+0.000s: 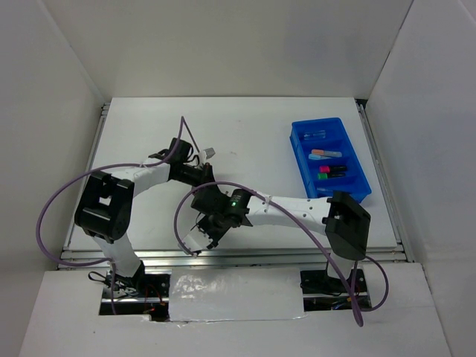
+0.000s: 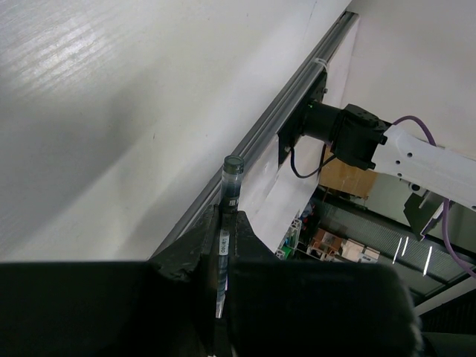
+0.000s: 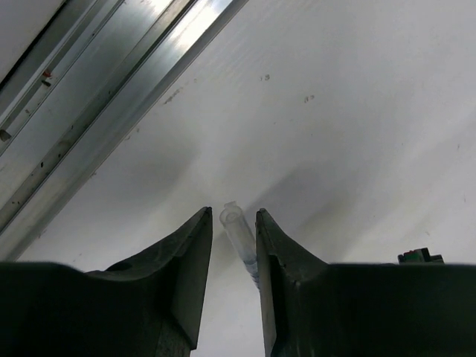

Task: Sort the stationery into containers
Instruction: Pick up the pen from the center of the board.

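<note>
The blue tray [image 1: 355, 172] stands at the back right and holds a light-blue marker [image 1: 326, 154], a pink-capped highlighter [image 1: 332, 169] and a green-capped one [image 1: 328, 177]. My left gripper [image 1: 207, 153] is raised over the table's middle; in the left wrist view it [image 2: 227, 214] is shut on a thin pen [image 2: 232, 175] with a dark cap that sticks out past the fingertips. My right gripper [image 1: 197, 242] is raised near the table's front edge. In the right wrist view it [image 3: 232, 214] is open, its jaws on either side of a clear-capped blue pen [image 3: 239, 236] up off the table.
A metal rail [image 3: 111, 97] runs along the table's front edge just beyond the right gripper. White walls enclose the table on three sides. The right arm's forearm [image 1: 286, 208] crosses the table's middle. Purple cables [image 1: 67, 197] loop beside the left arm.
</note>
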